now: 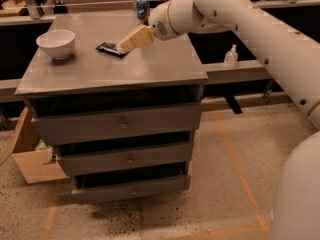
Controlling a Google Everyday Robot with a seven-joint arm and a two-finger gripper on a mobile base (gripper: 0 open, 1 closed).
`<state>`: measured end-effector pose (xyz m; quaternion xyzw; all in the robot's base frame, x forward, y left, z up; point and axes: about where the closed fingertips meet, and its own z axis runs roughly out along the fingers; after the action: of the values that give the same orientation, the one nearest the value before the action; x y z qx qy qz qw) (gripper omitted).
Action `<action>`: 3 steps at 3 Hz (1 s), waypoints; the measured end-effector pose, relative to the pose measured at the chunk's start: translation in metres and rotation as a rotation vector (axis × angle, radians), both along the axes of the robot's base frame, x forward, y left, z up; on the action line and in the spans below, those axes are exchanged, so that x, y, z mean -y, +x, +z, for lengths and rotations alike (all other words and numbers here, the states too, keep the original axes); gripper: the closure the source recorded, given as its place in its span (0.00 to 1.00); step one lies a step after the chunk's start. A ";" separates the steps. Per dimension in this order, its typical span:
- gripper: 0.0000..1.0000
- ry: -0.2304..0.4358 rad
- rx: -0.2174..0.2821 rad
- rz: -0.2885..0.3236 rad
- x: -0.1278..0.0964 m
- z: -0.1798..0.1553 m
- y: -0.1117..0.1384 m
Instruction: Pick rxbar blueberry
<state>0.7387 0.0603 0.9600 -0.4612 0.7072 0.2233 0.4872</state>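
The rxbar blueberry [107,48] is a small flat dark bar lying on the grey cabinet top [150,69], between the bowl and the can. My gripper [123,47], with tan fingers, reaches in from the right on the white arm [225,9] and its tips sit right at the bar's right end, covering part of it.
A white bowl [56,43] stands at the top's left. A blue-and-silver can [142,7] stands at the back edge behind the arm. The cabinet has three drawers [120,124]. A cardboard box [32,159] sits on the floor at left. A small bottle [230,57] stands on a ledge at right.
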 end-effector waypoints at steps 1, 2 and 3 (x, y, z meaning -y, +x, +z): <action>0.00 0.064 0.029 -0.003 -0.007 -0.013 0.015; 0.00 0.079 0.061 -0.019 -0.006 -0.028 0.033; 0.00 0.075 0.032 -0.032 -0.006 -0.045 0.053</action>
<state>0.7912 0.0662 0.9155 -0.4347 0.6977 0.2343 0.5190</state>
